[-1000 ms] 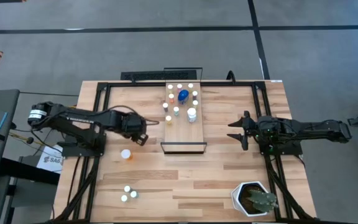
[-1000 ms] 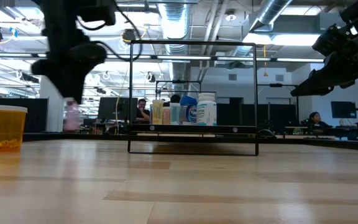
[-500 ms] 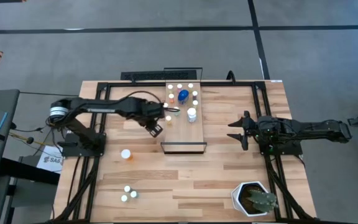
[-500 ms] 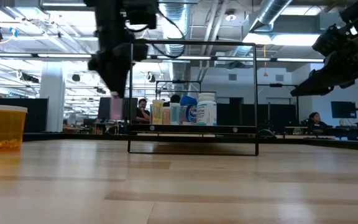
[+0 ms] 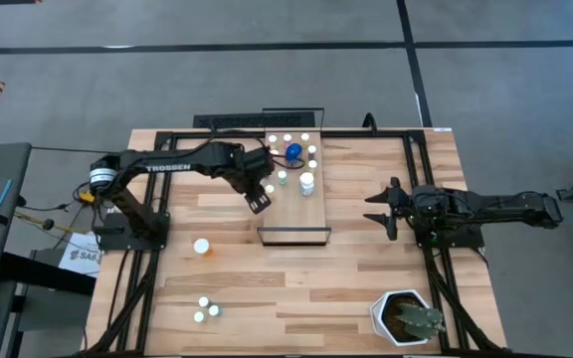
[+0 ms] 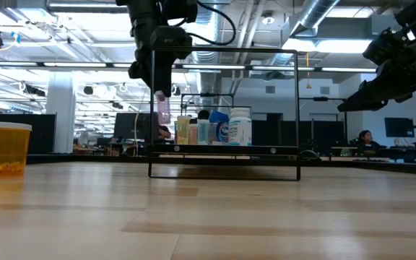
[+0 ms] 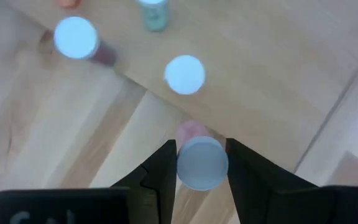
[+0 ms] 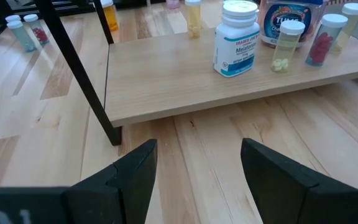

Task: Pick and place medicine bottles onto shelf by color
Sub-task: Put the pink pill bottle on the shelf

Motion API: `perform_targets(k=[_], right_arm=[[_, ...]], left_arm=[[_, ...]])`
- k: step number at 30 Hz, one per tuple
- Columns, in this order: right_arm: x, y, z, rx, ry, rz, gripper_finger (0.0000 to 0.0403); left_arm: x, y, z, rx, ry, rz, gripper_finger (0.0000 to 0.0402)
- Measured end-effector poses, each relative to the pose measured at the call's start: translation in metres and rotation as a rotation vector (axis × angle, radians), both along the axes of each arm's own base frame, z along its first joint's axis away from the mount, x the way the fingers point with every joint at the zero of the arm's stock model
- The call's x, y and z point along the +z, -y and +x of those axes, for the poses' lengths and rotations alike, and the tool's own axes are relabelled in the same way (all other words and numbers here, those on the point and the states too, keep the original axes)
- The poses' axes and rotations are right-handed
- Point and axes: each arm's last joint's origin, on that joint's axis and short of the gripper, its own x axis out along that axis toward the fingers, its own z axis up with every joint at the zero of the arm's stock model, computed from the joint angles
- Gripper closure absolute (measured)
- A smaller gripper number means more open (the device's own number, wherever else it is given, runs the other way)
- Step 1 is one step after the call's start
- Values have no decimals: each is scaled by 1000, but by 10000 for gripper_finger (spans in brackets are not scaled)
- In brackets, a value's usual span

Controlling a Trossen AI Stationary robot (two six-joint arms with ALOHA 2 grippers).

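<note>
Now the pink bottle [image 7: 199,158] is pinched between the two fingers of the left tool [image 5: 264,191], its white cap facing the wrist camera and its pink body showing beyond the cap. In the low view the pink bottle [image 6: 163,110] hangs in the air below the dark arm, clear of the counter [image 5: 366,268], at the left side of the shelf [image 5: 306,214]. From above, the left tool sits over the shelf's left edge, near the far half of the board.

On the shelf stand a group of bottles at the far end: a blue bottle [image 5: 292,152], a bigger white-labelled bottle [image 5: 307,183], and several small white-capped ones around them. The right wrist view shows the white melatonin bottle [image 8: 236,38], a yellowish bottle [image 8: 288,45] beside it, and a red-filled bottle [image 8: 321,40] farther along.

Off the shelf, an orange bottle [image 5: 201,247] stands on the counter on the left side, and three small white-capped bottles [image 5: 206,309] stand together near the front left.

The right tool [image 5: 384,210] hovers to the right of the shelf, well apart from it, its fingers spread and gripping nothing. A white hexagonal plant pot [image 5: 403,318] stands at the front right corner.
</note>
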Motion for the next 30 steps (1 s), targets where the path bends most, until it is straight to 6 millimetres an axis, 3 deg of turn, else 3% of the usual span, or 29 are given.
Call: perform_targets(k=[15,25,30], right_arm=[[0,0,0,0,0,0,147],[0,0,0,0,0,0,147],[0,0,0,0,0,0,147]], left_arm=[[24,-2,14,-136,157,35,297],[27,-3,20,-186,229,68,297],[13,-5,30,-192,196,67,297]])
